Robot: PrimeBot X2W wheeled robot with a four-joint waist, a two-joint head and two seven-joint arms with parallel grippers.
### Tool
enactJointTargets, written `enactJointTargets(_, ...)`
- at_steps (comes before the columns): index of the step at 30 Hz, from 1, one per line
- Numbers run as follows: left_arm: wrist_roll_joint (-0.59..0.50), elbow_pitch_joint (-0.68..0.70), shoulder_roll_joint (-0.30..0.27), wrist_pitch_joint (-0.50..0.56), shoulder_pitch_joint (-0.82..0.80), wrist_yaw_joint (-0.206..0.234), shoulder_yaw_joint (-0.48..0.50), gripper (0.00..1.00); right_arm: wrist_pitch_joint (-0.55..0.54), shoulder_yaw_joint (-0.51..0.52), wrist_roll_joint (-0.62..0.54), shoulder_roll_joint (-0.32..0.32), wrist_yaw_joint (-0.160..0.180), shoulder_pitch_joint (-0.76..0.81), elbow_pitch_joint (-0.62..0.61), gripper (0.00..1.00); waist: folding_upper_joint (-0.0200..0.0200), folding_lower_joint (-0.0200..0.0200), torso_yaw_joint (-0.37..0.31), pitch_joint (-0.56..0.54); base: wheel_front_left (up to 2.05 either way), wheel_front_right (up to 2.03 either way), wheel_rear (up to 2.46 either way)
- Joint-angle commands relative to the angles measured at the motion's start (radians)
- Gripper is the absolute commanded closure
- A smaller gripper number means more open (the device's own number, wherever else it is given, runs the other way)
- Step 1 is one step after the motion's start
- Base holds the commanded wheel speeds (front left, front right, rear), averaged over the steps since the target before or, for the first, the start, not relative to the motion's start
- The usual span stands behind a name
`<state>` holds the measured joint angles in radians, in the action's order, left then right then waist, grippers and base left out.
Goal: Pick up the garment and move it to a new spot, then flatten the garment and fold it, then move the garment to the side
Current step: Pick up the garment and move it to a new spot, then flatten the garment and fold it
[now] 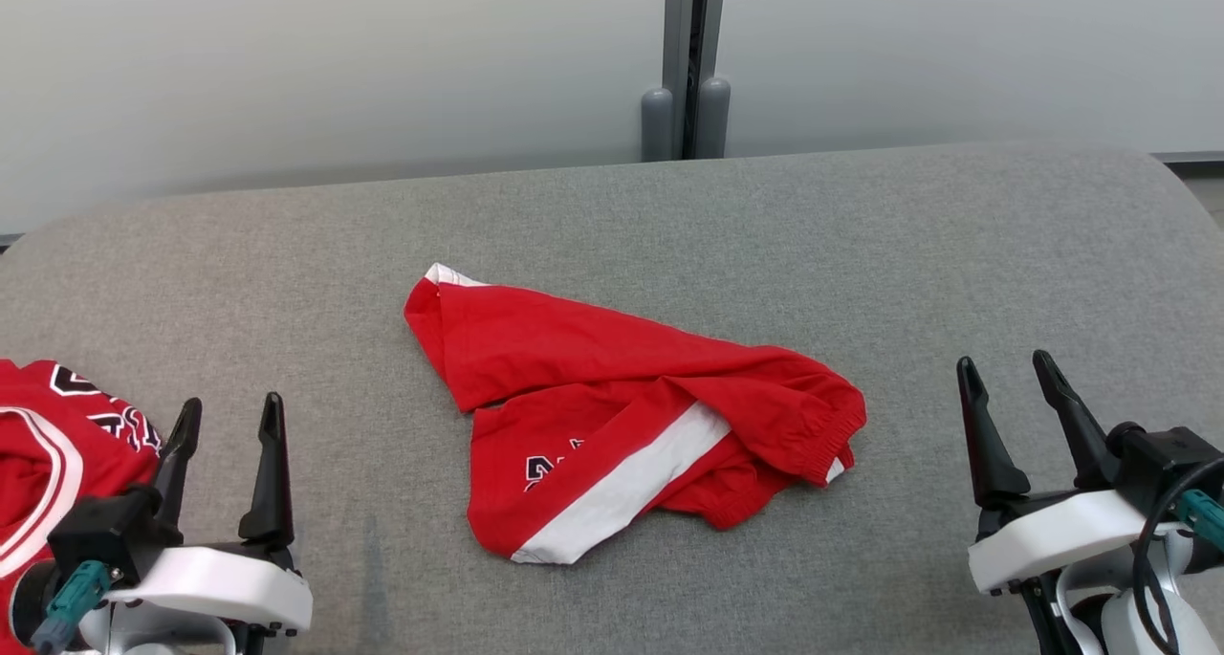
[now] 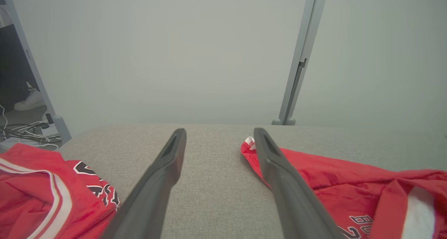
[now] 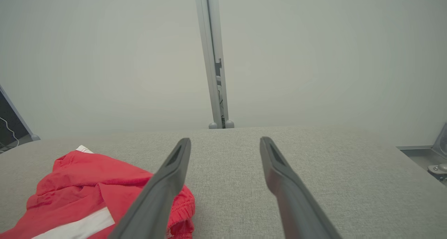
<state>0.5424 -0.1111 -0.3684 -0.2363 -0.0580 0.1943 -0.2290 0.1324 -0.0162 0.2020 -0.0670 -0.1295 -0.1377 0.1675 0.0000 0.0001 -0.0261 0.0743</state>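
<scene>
A crumpled red garment (image 1: 612,397) with a white side stripe and dark lettering, shorts by the look of it, lies in the middle of the grey padded table (image 1: 861,253). It also shows as the red garment (image 2: 349,183) at the right of the left wrist view and the red garment (image 3: 87,190) at the lower left of the right wrist view. My left gripper (image 1: 232,416) stands open at the lower left, well apart from it. Open too, my right gripper (image 1: 1006,368) rests at the lower right, with nothing between its fingers.
A second red jersey (image 1: 48,445) with white trim and black numbers lies at the table's left edge beside my left gripper, seen also as the jersey (image 2: 42,193). A pale partition wall with a grey post (image 1: 684,62) stands behind the table. Cables (image 2: 24,132) lie on the floor at far left.
</scene>
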Motion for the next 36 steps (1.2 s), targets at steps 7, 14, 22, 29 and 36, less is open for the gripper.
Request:
enactJointTargets(7,-0.001,0.03,-0.016,0.031,0.049,0.005,-0.019,0.0,-0.028,0.008,0.007,-0.011,-0.002,0.055,-0.022,0.0,0.0,-0.0001,0.0,-0.046,0.0,0.0,0.0)
enactJointTargets(14,0.002,0.049,-0.02,0.047,0.065,0.012,-0.027,0.0,-0.044,0.009,0.001,-0.008,-0.002,0.069,-0.046,0.0,0.0,-0.0001,0.001,-0.049,0.0,0.0,0.0)
enactJointTargets(22,0.006,0.056,-0.025,0.055,0.067,0.016,-0.032,0.0,-0.045,0.009,0.004,-0.005,-0.002,0.064,-0.047,0.0,0.0,-0.0001,0.002,-0.042,0.0,0.0,0.0)
enactJointTargets(29,0.009,0.062,-0.029,0.055,0.069,0.023,-0.031,0.0,-0.044,0.0,0.003,-0.005,-0.002,0.057,-0.041,0.0,0.0,-0.0001,0.0,-0.035,0.0,0.0,0.0)
enactJointTargets(36,0.009,0.066,-0.032,0.054,0.058,0.025,-0.035,0.0,-0.044,-0.005,0.002,-0.006,-0.002,0.052,-0.037,0.0,0.0,-0.0001,0.002,-0.025,0.0,0.0,0.0)
